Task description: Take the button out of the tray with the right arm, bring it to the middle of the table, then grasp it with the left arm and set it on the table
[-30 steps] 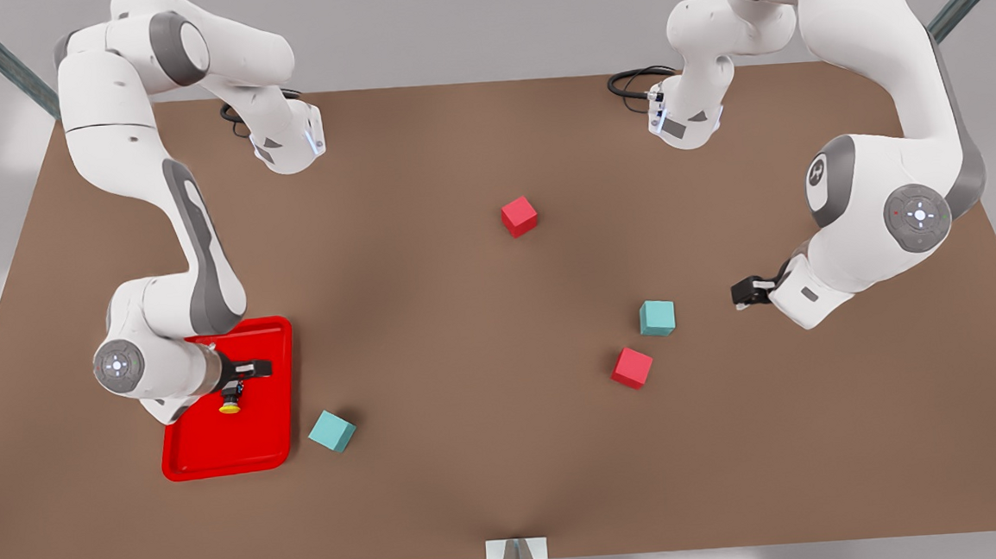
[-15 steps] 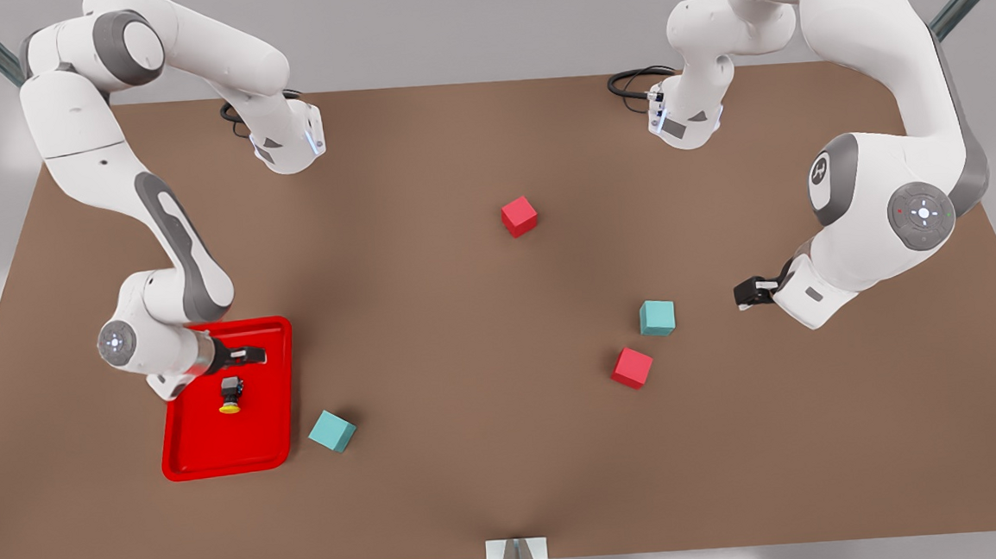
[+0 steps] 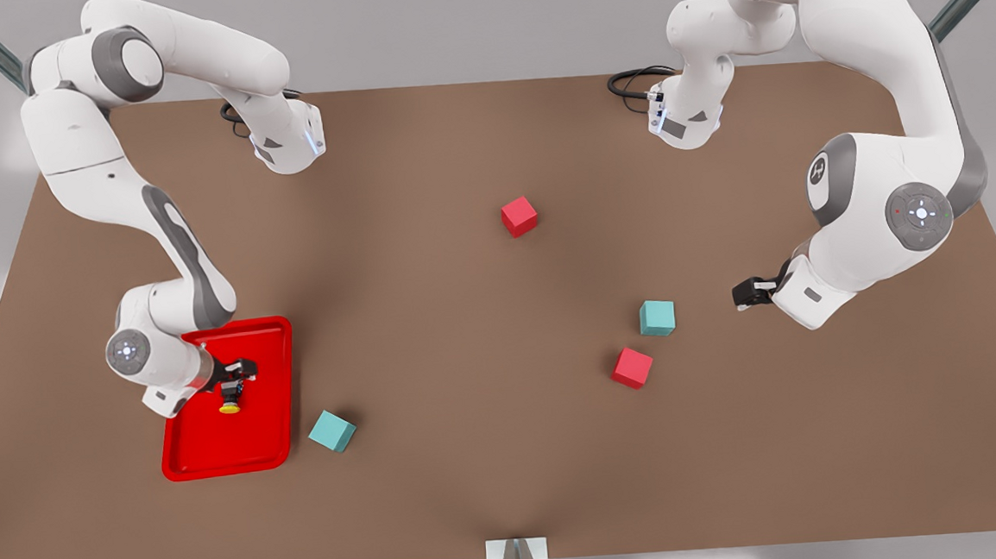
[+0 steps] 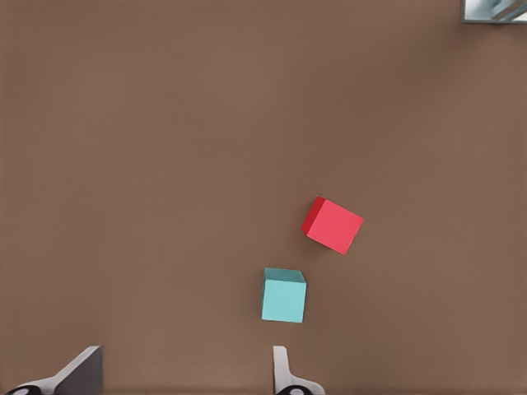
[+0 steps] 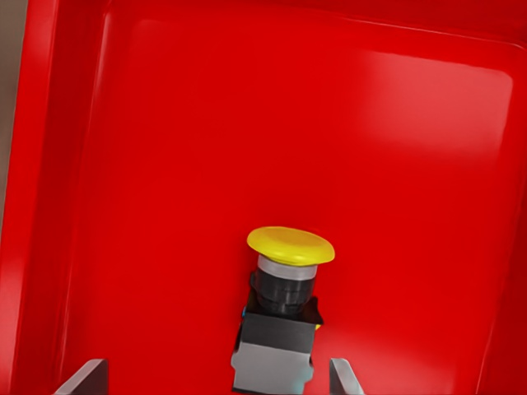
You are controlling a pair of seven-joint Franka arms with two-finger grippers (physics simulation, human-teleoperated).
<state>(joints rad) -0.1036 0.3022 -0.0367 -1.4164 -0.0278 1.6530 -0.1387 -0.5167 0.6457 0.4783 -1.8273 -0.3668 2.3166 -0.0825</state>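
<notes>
The button lies on its side in the red tray near the table's front corner at the front view's left. My right gripper hangs just over the button's dark body. In the right wrist view the button, yellow cap pointing away, lies between the open fingers of the right gripper on the tray floor. My left gripper waits open at the front view's right, above bare table, with its fingertips apart in the left wrist view.
A teal cube sits just outside the tray's front corner. Another teal cube and a red cube lie near the left gripper, also seen as teal and red. A second red cube sits mid-table toward the back.
The right gripper pulled back from the button half a second ago, then came down over its dark body again. The button has stayed in place. The left arm has barely moved.
</notes>
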